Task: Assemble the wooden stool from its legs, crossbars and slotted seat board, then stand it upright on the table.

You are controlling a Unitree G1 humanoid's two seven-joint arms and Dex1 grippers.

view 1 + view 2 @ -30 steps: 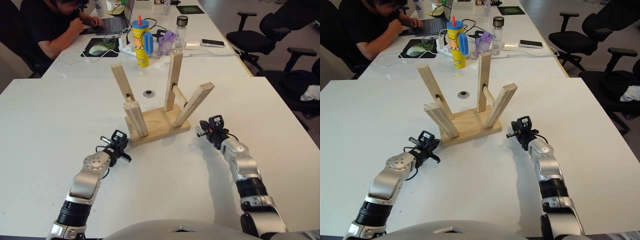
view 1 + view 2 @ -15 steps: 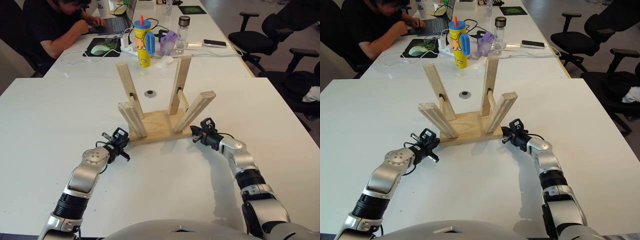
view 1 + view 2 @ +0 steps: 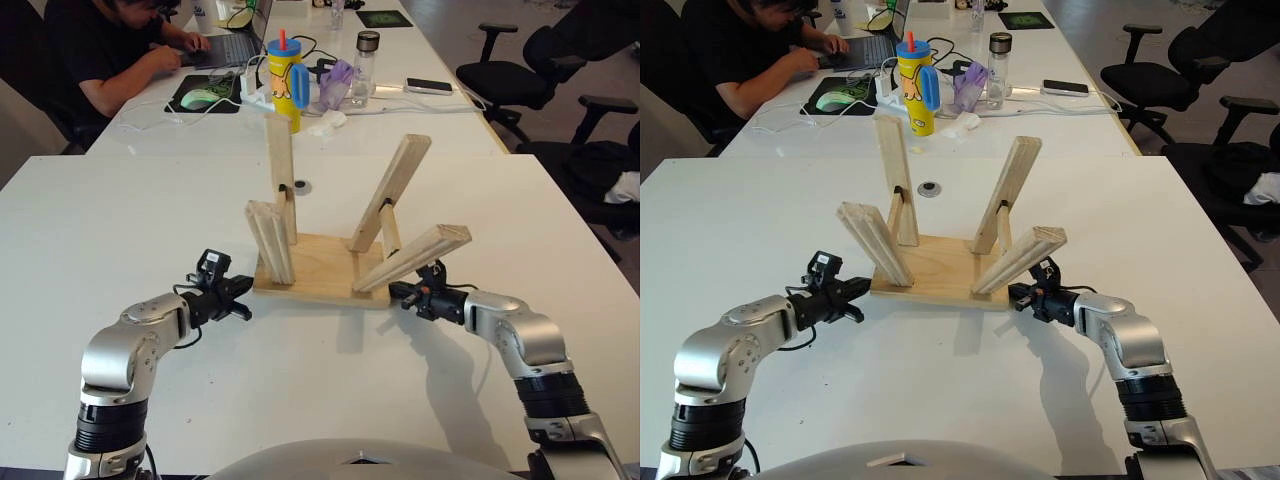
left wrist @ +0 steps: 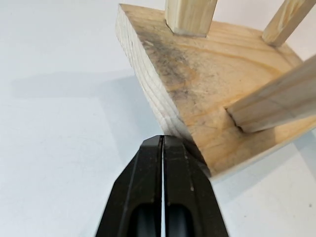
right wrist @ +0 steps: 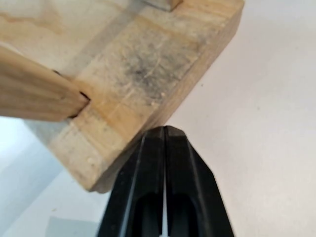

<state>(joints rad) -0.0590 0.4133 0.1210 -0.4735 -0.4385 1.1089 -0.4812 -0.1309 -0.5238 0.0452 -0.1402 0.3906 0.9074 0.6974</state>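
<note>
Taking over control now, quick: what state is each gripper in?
Left gripper: closed, holding nothing, tips at the seat board's edge.
Right gripper: closed, holding nothing, tips at its other side.

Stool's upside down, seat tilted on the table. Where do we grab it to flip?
Probably the left and right edges of the seat board, each from its outer side. The board sits tilted on the table, a gap under its near edge; the legs stand free and splay outward.
</note>
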